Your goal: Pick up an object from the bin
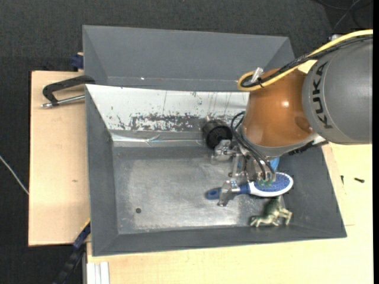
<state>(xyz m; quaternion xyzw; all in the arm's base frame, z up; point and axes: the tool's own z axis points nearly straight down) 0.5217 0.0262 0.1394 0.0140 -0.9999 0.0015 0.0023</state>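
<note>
The jaws are low over the right half of the bin floor, among the metal parts of the wrist, and whether they are released or clenched cannot be told. They stand at a blue-and-white thing (277, 184): a flat blue oval with a white rim and a greenish patch in it, lying near the right wall. A narrow blue piece (214, 193) sticks out to the left below the metalwork; it may be this thing's handle, but the joint is hidden. Nothing can be seen clearly gripped.

Just in front of that, near the front right corner, lies an olive-green figure (271, 216) with small limbs, apart from the oval. Behind the wrist, at the foot of the back wall, sits a black rounded thing (214, 132), partly covered by the robot.

Above the wrist bulges the orange cover (275, 114), crossed by a yellow cable (284, 70), and it hides much of the bin's right side. The grey arm link (349, 93) beside it bears the black letters KUKA, running sideways.

The grey bin (160, 182) has a bare left floor with one small dark dot (138, 210). Its back wall carries a band of dark speckled scratches (157, 122).
</note>
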